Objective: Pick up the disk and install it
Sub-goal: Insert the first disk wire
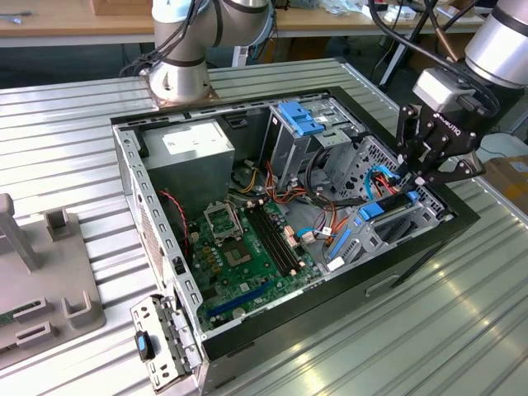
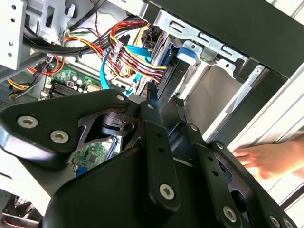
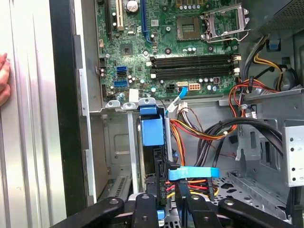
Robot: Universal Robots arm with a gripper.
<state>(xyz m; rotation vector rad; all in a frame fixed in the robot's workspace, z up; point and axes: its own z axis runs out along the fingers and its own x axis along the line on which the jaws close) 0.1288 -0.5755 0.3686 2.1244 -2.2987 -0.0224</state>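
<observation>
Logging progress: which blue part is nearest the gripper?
The disk, on edge right beneath the gripper; the latch plate sits farther off.

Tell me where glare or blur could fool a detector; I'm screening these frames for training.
Exterior view: bright reflections streak the ribbed metal table. Second wrist view: a hand beside the computer case looks overexposed and soft. First wrist view: the motherboard is evenly lit, and the disk reads clearly.

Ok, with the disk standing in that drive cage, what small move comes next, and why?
Probably ease the gripper away, leaving the disk where it is. The end effector seems to be just above the disk, not holding it, and the disk stands edge-on inside the drive cage. Go slowly: a hand rests beside the case.
</observation>
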